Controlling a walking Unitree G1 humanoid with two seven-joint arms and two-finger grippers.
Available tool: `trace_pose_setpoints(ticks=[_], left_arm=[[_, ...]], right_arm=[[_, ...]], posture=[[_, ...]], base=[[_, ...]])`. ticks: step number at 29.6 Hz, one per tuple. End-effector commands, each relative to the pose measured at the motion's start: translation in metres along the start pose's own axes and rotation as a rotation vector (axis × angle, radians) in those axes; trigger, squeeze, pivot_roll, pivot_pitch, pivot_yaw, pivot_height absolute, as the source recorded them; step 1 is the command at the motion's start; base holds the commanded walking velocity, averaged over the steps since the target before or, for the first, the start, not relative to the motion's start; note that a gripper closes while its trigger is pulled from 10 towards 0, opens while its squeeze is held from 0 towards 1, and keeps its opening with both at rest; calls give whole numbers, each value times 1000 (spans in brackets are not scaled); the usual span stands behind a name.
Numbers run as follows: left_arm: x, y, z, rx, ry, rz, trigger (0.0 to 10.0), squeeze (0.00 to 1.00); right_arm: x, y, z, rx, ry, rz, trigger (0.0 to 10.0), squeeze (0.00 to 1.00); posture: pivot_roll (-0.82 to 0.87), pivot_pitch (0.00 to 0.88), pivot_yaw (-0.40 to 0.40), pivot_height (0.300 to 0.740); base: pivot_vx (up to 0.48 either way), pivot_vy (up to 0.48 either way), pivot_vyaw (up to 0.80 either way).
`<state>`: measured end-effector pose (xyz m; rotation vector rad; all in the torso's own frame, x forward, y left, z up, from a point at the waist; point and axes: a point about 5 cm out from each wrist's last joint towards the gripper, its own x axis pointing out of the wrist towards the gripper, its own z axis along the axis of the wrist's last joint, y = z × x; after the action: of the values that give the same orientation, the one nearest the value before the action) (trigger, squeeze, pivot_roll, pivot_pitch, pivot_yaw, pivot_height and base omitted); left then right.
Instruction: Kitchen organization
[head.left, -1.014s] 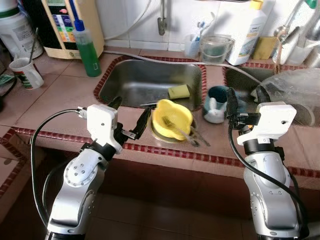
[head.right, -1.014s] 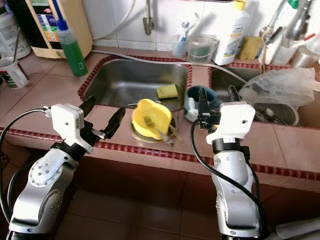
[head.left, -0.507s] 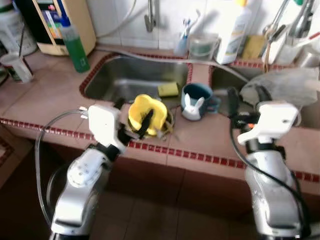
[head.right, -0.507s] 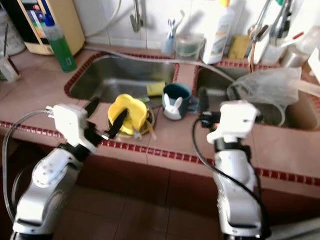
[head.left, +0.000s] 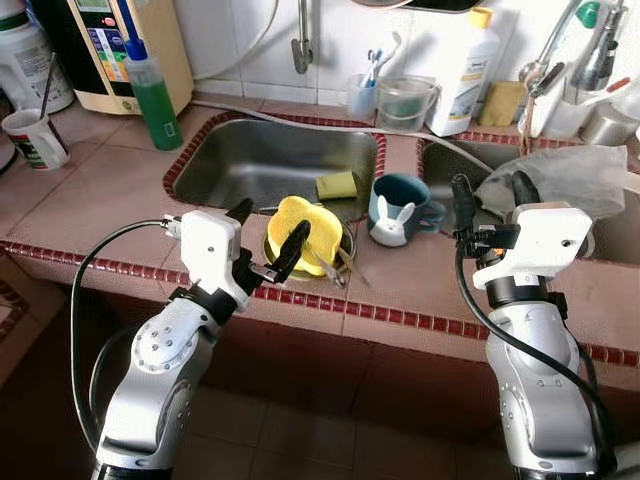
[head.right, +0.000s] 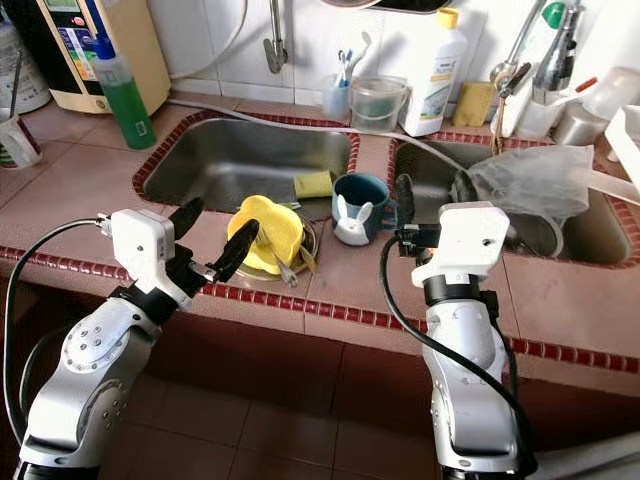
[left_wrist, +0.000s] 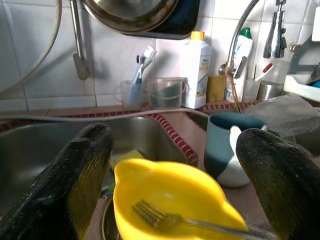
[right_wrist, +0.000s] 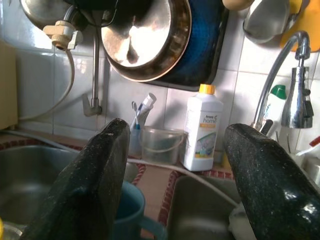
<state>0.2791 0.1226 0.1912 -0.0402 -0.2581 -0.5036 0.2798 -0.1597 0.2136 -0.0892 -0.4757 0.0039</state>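
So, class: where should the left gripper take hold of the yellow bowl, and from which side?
Grip the bowl's near rim, coming from the counter-edge side. The left gripper is already open there, fingers either side of it. The fork lies inside, so pinch the wall beside it.

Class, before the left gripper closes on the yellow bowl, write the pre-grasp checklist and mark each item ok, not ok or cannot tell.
1. Left gripper open: ok.
2. Yellow bowl lined up between its fingers in the left wrist view: ok.
3. Bowl empty: not ok, a fork lies in it.
4. Rabbit mug apart from the bowl: ok.
5. Right gripper open, off the bowl: ok.
6. Bowl sits steady on what is under it: cannot tell.
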Motion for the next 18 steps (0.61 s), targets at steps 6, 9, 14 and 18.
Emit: trace_pose_setpoints(ticks=[6,9,14,18], left_arm=[[1,-2,4,-4,-12,-17,10000,0],[1,-3,4,-6,-14,-18,10000,0],[1,-4,6,-12,-28,-24,10000,0],[2,-4,6,-4,-31,-24,10000,0]], right_arm=[[0,1,1,2,-5,8,10000,0],[0,1,1,1,-5,12,10000,0],[0,1,1,-1,-6,16,10000,0],[0,0,2,-4,-4,16,10000,0]], posture=[[-28,109,29,740],[-29,106,27,740],[-31,108,23,740],[-31,115,21,740]], base=[[349,0,0],[232,0,0],[0,0,0],[0,0,0]])
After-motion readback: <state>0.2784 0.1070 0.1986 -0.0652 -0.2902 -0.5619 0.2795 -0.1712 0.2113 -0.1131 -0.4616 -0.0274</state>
